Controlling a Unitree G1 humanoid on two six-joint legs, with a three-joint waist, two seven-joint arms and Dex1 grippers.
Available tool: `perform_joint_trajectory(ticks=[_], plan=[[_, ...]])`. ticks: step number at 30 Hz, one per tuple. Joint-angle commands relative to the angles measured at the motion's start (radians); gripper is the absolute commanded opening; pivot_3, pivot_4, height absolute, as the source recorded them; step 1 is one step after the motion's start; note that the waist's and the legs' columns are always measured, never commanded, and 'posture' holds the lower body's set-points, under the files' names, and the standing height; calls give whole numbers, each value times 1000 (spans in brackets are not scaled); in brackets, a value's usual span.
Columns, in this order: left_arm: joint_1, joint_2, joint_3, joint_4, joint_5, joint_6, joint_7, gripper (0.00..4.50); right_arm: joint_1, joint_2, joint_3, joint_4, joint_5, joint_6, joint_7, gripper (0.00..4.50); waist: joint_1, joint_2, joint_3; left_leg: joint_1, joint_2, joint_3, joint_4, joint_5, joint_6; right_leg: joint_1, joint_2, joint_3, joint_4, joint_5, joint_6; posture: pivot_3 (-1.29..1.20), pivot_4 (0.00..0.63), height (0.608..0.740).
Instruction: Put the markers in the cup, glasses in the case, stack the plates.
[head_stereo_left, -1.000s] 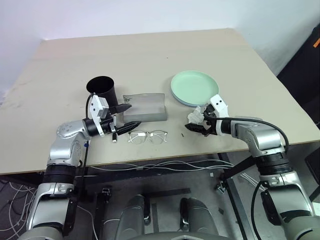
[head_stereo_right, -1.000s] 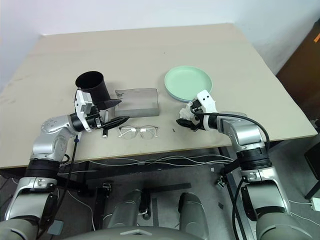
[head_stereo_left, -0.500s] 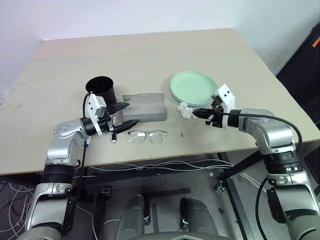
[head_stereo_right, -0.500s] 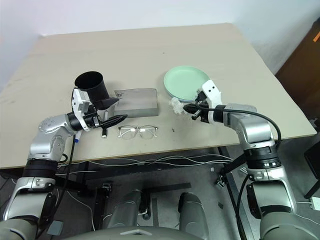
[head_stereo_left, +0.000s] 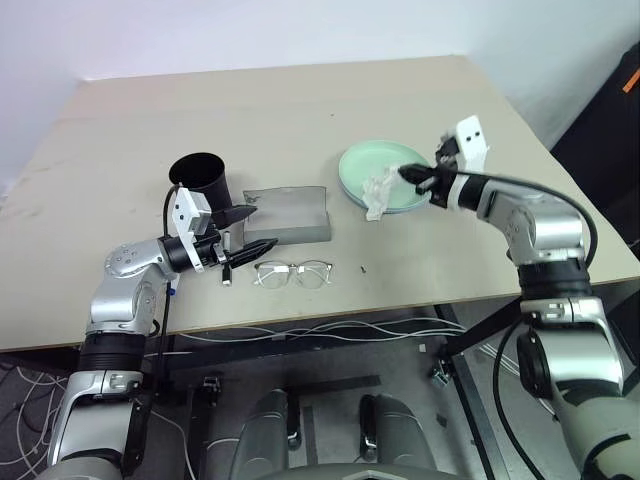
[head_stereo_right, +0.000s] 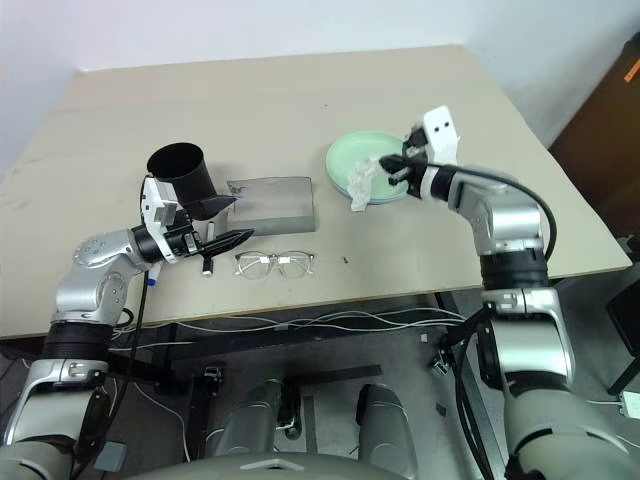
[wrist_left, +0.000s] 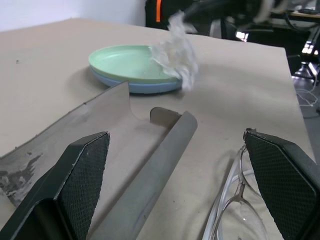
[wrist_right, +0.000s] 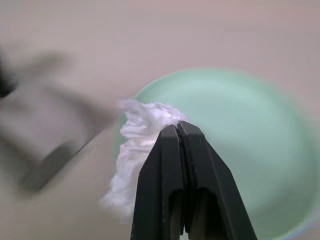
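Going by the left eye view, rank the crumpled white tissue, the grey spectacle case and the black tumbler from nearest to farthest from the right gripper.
1. Crumpled white tissue: pinched in the right gripper, hanging over the near rim of the mint green plate.
2. Grey spectacle case: mid-table, lying open.
3. Black tumbler: beyond the case, on the robot's left.

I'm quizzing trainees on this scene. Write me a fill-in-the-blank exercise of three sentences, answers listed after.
1. The right tool is shut on a crumpled white ____, held above the plates.
2. The green plate lies on top of the ____ plate.
3. The glasses lie on the table, outside the ____ case.

Missing words: tissue; blue; grey
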Motion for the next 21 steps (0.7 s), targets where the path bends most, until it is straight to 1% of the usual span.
perform_joint_trajectory(ticks=[1, 5, 9, 11, 15, 18, 21], plan=[[-5, 5, 22, -36, -20, -2, 5, 4500, -90, 10, -44, 110, -15, -88, -45, 23, 0, 0, 0, 0, 0, 0, 0, 0, 0, 0, 0, 0, 0, 0, 0, 0, 150, 739], [-6, 2, 21, -35, -20, -4, 7, 4500, -149, 19, -30, 275, -66, -171, -88, 23, 0, 0, 0, 0, 0, 4, 0, 0, 0, 0, 0, 1, -1, 1, 3, 0, 150, 739], [-11, 1, 22, -19, -17, -14, 4, 4500, -178, 47, 0, 412, -130, -231, -140, 23, -4, 0, 0, 0, 0, 5, 0, 0, 0, 0, 1, 1, 0, 2, 3, 0, 150, 739], [-14, 3, 23, -7, -11, -24, 3, 4500, -182, 67, 16, 444, -159, -263, -159, 23, -5, 0, 0, 0, 0, 5, 0, 1, 2, 0, 1, 2, 0, 2, 3, 0, 150, 739], [-18, 5, 23, 4, -9, -33, 1, 4500, -185, 97, 9, 454, -161, -283, -148, 23, -7, 0, 0, 0, 1, 5, 0, 1, 2, -1, 2, 3, 1, 2, 3, 0, 150, 739], [-23, 12, 25, 13, -6, -39, 0, 4500, -189, 104, -7, 449, -153, -270, -157, 644, -5, 0, 0, 0, 1, 6, 0, 2, 2, -1, 2, 3, 1, 2, 3, 0, 150, 739], [-26, 18, 24, 22, 2, -49, 3, 4500, -190, 102, -9, 436, -153, -268, -154, 1635, -3, 0, 0, 0, 1, 6, 0, 2, 2, 0, 2, 3, 1, 2, 3, 0, 150, 739]])
